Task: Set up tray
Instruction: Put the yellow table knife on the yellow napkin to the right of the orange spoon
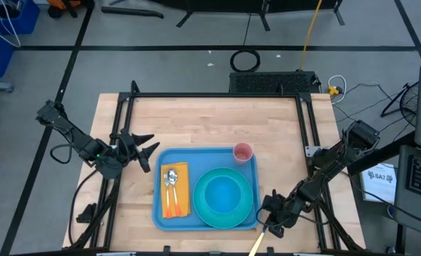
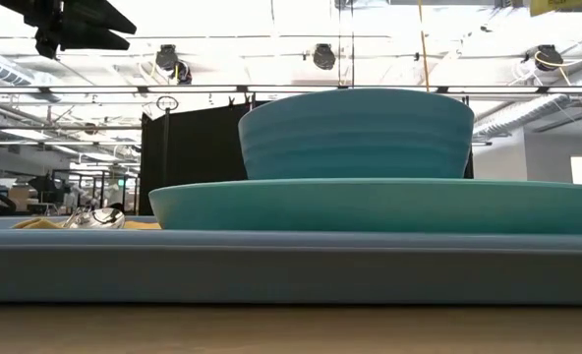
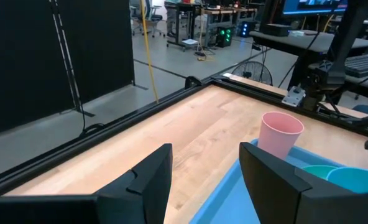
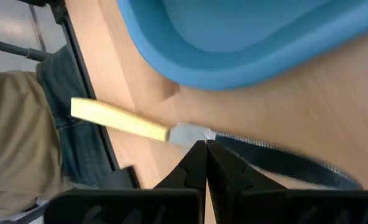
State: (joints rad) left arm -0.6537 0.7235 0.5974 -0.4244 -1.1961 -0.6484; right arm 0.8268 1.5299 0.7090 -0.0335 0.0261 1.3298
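While the left tool [image 3: 202, 180] hovers spread, the right tool [image 4: 206, 165] pinches a yellow-handled knife [image 4: 140, 126] beside the smooth round-cornered blue tray [image 4: 234, 68].

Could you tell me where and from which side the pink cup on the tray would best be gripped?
Grip the pink cup across its rim and upper wall, coming straight down. It stands upright and open-topped in the blue tray's far right corner, with the turquoise plate close by, so a side approach is crowded. The left tool, open beside the tray, looks farther from it than the right one.
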